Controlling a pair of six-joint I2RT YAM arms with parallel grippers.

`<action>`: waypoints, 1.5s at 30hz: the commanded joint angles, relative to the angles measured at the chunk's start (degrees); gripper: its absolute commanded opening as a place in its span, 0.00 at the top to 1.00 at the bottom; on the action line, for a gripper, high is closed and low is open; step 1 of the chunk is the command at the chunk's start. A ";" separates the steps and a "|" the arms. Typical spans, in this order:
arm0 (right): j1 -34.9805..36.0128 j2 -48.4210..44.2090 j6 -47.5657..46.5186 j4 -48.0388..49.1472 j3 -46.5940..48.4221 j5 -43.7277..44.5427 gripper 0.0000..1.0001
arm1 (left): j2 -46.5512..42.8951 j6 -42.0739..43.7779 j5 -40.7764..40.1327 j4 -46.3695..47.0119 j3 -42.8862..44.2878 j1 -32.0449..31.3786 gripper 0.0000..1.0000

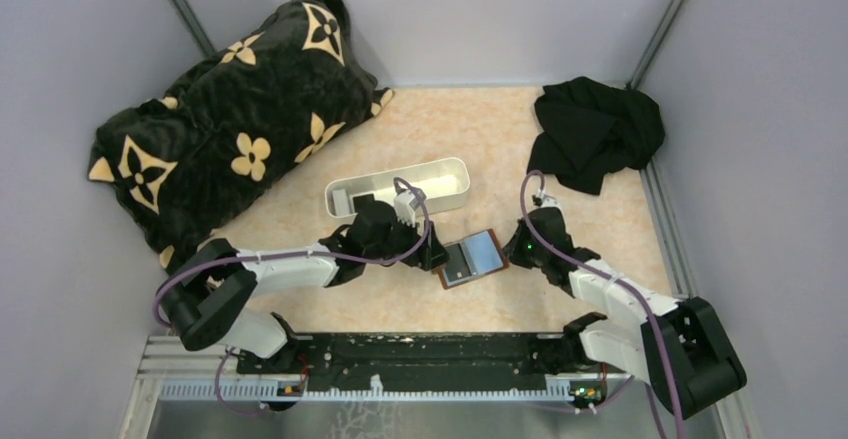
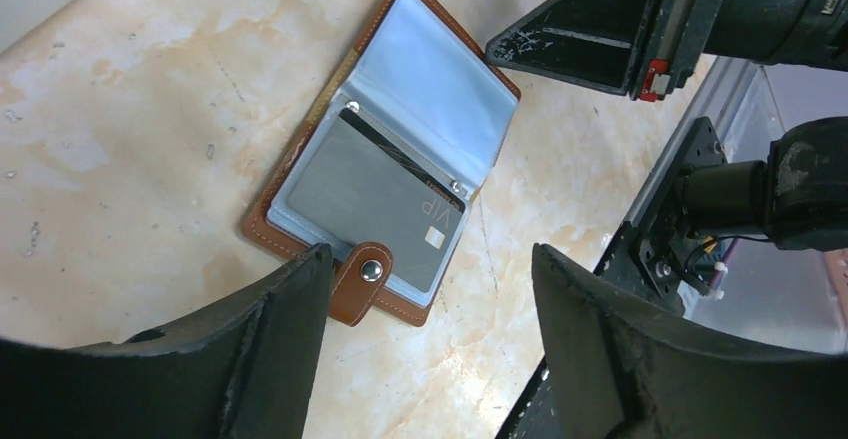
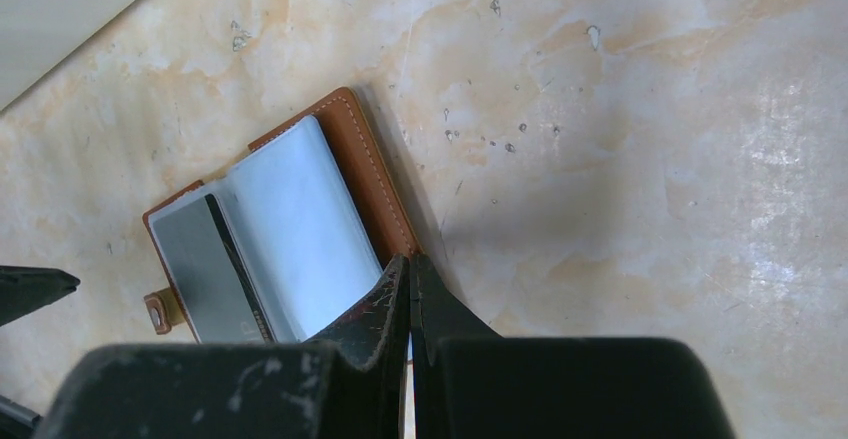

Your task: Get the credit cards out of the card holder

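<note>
Where the open brown leather card holder (image 1: 472, 259) lies on the marbled beige table (image 1: 440, 119), it is seen from above flanked by the left claw (image 1: 437, 252) and the right claw (image 1: 515, 246). From the left wrist, that claw's fingers are seen spread wide apart over a grey card (image 2: 380, 194) tucked in a blue-grey pocket. From the right wrist, the claw is seen pressed together, tips at the holder's brown edge.

I see grey walls (image 1: 450, 9) around a pale marble table (image 1: 480, 119), with a big black flowery pillow (image 1: 230, 129) at ten o'clock and a black cloth (image 1: 595, 129) at one o'clock.
</note>
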 commanded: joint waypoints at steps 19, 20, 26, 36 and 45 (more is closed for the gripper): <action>5.28 -11.68 4.53 -4.47 -2.43 2.71 1.00 | -2.91 -1.95 0.77 0.63 -1.86 1.64 0.28; 5.28 -12.66 4.46 -5.64 -1.24 3.55 1.00 | -2.79 -2.74 1.61 1.19 -2.31 1.95 0.31; 5.28 -14.80 3.53 -5.83 3.16 2.99 1.00 | -0.22 -11.60 13.22 14.51 -7.61 6.05 0.38; 5.67 -10.19 3.25 0.27 3.43 -1.83 1.00 | 9.65 -13.22 15.81 26.62 -8.65 6.54 0.39; 6.68 -9.03 3.64 2.31 2.77 -2.79 1.00 | 15.06 -12.95 15.71 25.98 -9.13 7.51 0.39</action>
